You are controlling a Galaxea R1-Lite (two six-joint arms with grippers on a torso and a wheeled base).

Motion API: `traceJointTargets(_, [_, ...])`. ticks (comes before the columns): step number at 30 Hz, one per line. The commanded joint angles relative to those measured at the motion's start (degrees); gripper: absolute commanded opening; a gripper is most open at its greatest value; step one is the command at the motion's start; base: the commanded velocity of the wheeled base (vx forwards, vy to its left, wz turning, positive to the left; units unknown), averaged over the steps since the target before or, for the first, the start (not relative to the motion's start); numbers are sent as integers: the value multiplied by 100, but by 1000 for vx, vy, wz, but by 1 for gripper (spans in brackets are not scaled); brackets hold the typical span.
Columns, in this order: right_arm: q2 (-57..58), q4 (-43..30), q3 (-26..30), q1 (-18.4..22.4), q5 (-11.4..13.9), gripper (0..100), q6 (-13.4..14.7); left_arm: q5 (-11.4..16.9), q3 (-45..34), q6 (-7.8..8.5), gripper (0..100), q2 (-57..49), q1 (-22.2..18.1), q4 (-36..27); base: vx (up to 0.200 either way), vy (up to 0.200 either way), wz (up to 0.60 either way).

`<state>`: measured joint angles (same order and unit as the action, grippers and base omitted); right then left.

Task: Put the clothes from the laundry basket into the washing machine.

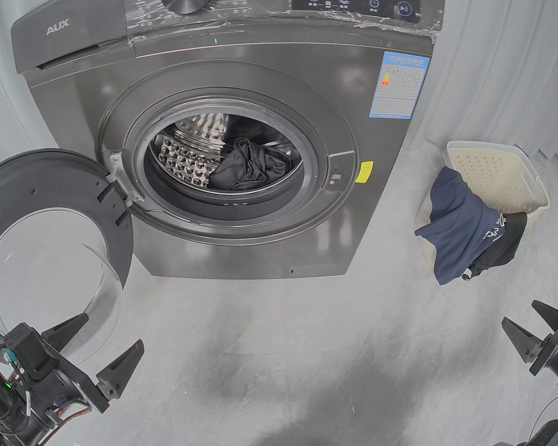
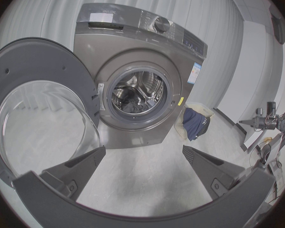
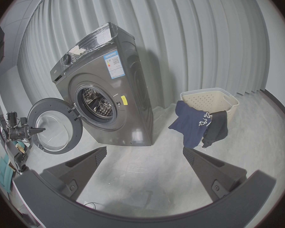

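Head view, left pincer point(image 1: 111, 331) wide apart, empty

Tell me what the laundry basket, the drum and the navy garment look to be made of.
Laundry basket: cream moulded plastic, matte, with rows of small holes.
Drum: shiny metal, likely stainless steel, by its embossed reflective wall.
Navy garment: soft fabric, possibly cotton knit; it drapes limply over the basket's rim.

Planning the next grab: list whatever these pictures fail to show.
- Near corner of the laundry basket, head view: navy garment and black garment draped over its rim cover it.
- Floor of the drum, head view: hidden behind the door opening's lip, below the dark clothing.
- Left wrist view: dark clothing too small to count pieces.
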<state>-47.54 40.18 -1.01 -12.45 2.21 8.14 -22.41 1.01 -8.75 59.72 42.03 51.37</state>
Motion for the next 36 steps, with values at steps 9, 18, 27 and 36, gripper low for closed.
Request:
traceJointTargets(9, [-370, -124, -83, 111, 17, 100, -6, 219, -101, -21, 100, -1094, -591, -1156, 0, -200, 0])
traceJointTargets(18, [-686, -124, -31, 146, 8, 100, 3, 738, -101, -83, 100, -1780, -1022, -2043, 67, -200, 0])
traceJointTargets(27, [-950, -124, -57, 155, 8, 100, 12, 843, -101, -144, 100, -1956, -1171, -2325, 0, -200, 0])
traceJointTargets(36, [-1117, -124, -57, 155, 8, 100, 12, 843, -92, -144, 100, -1876, -1250, -2307, 0, -200, 0])
